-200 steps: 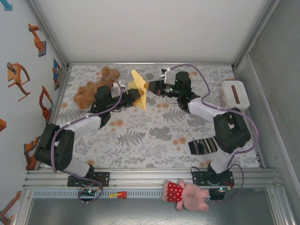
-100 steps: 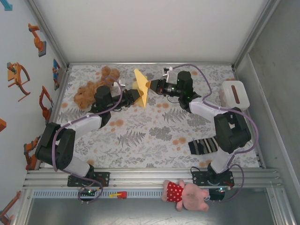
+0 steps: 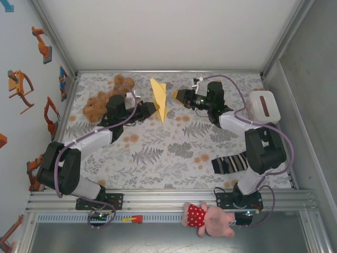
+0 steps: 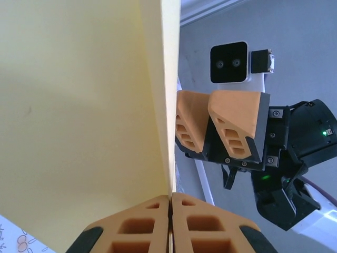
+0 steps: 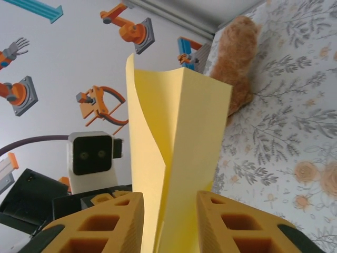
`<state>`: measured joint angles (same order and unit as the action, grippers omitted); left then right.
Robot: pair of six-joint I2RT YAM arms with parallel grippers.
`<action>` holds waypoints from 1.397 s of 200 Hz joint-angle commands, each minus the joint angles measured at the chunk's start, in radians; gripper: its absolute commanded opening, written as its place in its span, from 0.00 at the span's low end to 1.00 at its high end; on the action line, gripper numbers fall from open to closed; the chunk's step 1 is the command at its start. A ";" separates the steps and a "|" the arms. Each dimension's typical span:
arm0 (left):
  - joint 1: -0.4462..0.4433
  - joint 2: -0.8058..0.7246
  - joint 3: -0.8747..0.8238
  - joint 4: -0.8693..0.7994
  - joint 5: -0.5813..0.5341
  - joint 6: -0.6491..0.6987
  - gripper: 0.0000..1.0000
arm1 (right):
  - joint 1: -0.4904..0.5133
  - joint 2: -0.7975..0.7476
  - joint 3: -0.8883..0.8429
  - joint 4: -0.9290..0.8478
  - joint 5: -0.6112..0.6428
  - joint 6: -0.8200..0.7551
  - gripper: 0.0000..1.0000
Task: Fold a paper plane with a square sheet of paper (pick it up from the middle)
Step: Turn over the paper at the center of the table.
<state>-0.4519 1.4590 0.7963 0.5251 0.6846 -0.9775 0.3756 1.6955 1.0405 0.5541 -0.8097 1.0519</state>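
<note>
Left wrist view puts my left end effector (image 4: pixel 171 203) clamped shut on the lower edge of the yellow sheet of paper (image 4: pixel 79 105), which stands folded and upright over the floral surface (image 3: pixel 168 153), near the brown teddy (image 3: pixel 102 103). My right end effector (image 3: pixel 177 95) hangs just beside the fold with its jaws partly apart, holding nothing. To sharpen the crease well, I judge the left should grip firmly and steadily while the right pinches along the folded edge, layers aligned, without tugging the thin paper askew.
</note>
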 commanded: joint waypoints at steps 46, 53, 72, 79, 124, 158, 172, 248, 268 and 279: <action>-0.022 -0.067 0.228 -0.675 -0.339 0.405 0.07 | -0.016 -0.196 0.029 -0.534 0.340 -0.374 0.34; -0.033 -0.060 0.263 -0.758 -0.419 0.447 0.07 | -0.015 -0.213 0.030 -0.566 0.380 -0.394 0.33; -0.072 -0.027 0.353 -0.945 -0.628 0.539 0.07 | -0.015 -0.249 0.022 -0.628 0.477 -0.427 0.33; -0.087 -0.007 0.387 -1.005 -0.719 0.560 0.07 | -0.017 -0.262 0.016 -0.643 0.508 -0.433 0.33; -0.197 0.197 0.597 -1.301 -1.240 0.616 0.07 | -0.016 -0.311 -0.024 -0.693 0.671 -0.428 0.30; -0.257 0.395 0.737 -1.448 -1.460 0.617 0.07 | -0.016 -0.318 -0.044 -0.717 0.717 -0.416 0.27; -0.279 0.470 0.783 -1.484 -1.519 0.618 0.07 | -0.015 -0.323 -0.058 -0.721 0.732 -0.407 0.27; -0.372 0.785 0.942 -1.597 -1.639 0.585 0.08 | -0.030 -0.355 -0.095 -0.772 0.782 -0.387 0.26; -0.375 0.809 0.946 -1.593 -1.602 0.559 0.09 | -0.036 -0.365 -0.105 -0.775 0.785 -0.380 0.26; -0.375 0.820 0.948 -1.586 -1.582 0.553 0.09 | -0.041 -0.367 -0.108 -0.775 0.785 -0.377 0.26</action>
<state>-0.8284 2.2646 1.7134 -1.0153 -0.9035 -0.3901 0.3477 1.3594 0.9527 -0.2005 -0.0570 0.6575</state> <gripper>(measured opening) 0.088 0.260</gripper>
